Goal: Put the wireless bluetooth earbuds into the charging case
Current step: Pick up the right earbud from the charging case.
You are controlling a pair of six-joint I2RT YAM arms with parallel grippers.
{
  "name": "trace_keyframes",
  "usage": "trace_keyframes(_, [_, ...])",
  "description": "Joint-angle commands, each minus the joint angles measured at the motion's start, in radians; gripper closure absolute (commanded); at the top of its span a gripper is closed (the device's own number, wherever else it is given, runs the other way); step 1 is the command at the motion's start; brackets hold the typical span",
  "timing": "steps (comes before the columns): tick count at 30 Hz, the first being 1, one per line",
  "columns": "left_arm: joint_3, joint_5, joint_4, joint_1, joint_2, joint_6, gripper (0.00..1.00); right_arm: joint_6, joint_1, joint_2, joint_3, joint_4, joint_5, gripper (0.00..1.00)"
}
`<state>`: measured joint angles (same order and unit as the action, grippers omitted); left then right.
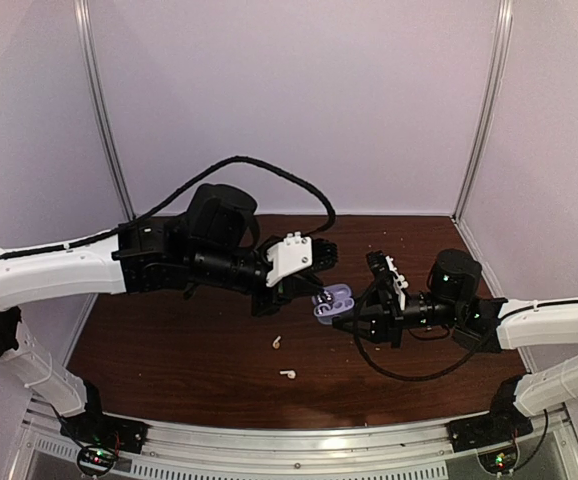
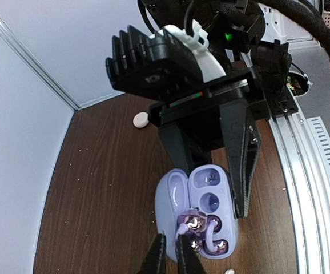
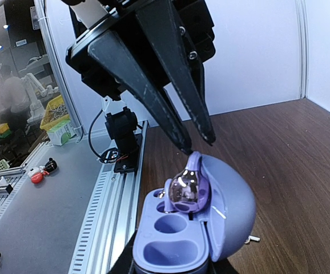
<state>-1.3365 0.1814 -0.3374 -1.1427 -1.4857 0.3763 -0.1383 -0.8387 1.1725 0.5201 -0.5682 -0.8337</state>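
Top camera looks down; both wrist cameras closely face the case (image 2: pixel 172 201).

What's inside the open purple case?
A glossy purple earbud sits at the far end of the charging case, just under the left gripper's open fingers. The near well is empty. The bud covers its socket, so seating can't be seen.

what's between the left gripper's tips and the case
A purple earbud, on the open case right under the left gripper. The right wrist view shows it best.
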Motion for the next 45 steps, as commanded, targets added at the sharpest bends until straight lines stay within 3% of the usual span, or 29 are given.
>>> trace_keyframes(1, [-0.005, 0.018, 0.043, -0.006, 0.017, 0.007, 0.89, 0.005, -0.007, 0.001, 0.03, -0.006, -0.002, 1.0])
trace_keyframes(5, [0.0, 0.028, 0.042, -0.006, 0.011, 0.009, 0.8, 0.006, -0.006, -0.001, 0.031, -0.004, -0.001, 1.0])
trace_keyframes(18, [-0.01, 0.022, 0.034, -0.006, -0.016, 0.018, 0.81, 0.005, -0.006, -0.007, 0.031, 0.001, -0.005, 1.0])
trace_keyframes(27, [-0.016, 0.031, 0.024, -0.006, -0.021, 0.02, 0.9, 0.005, -0.006, -0.005, 0.031, -0.001, -0.005, 1.0])
trace_keyframes(33, [-0.016, 0.029, 0.017, -0.006, -0.029, 0.021, 0.83, 0.005, -0.007, -0.005, 0.031, -0.001, -0.005, 1.0])
trace_keyframes(45, [-0.02, 0.032, 0.016, -0.007, -0.013, 0.02, 0.99, 0.006, -0.006, -0.007, 0.029, 0.001, 0.0, 1.0])
